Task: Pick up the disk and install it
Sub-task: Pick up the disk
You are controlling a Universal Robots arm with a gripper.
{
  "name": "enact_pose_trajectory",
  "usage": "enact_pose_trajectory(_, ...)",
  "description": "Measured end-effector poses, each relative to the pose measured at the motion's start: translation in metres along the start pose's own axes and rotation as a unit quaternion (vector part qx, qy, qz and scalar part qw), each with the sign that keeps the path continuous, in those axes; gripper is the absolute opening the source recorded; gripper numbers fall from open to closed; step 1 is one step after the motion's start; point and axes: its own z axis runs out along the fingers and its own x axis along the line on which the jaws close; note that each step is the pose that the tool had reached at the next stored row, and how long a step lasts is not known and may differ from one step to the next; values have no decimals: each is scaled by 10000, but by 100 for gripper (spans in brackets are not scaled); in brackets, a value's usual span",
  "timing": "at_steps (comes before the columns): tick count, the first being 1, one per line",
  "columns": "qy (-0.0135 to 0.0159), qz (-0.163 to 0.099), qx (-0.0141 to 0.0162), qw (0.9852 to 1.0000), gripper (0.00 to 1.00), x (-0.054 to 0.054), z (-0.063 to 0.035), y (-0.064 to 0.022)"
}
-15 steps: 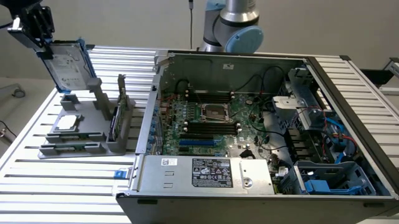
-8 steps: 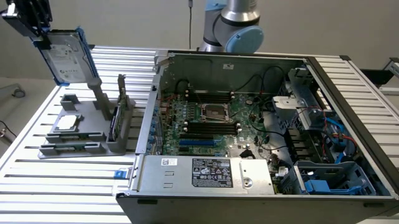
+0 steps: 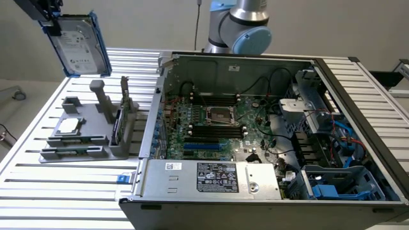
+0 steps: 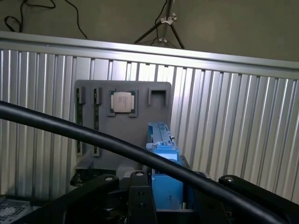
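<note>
The disk, a silver-grey hard drive with a white label in a blue carrier bracket, hangs tilted in the air at the exterior view's upper left. My gripper is shut on its upper end and holds it well above the grey holder stand. In the wrist view the blue carrier edge sticks out from between the dark fingers of my gripper. A black cable crosses in front of it.
The open computer case lies at the exterior view's right, with its motherboard, power supply and a blue caddy in the drive bay. A small silver chip sits on the grey stand. The slatted metal table carries everything.
</note>
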Motion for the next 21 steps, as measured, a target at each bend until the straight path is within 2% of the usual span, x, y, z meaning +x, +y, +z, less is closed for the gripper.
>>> enact_pose_trajectory(12,-60,-15,-29,10000,33,77,-544,-540)
enact_pose_trajectory(15,-66,-25,-29,10000,33,96,-592,-673)
enact_pose_trajectory(21,-71,-48,-28,10000,33,141,-612,-941)
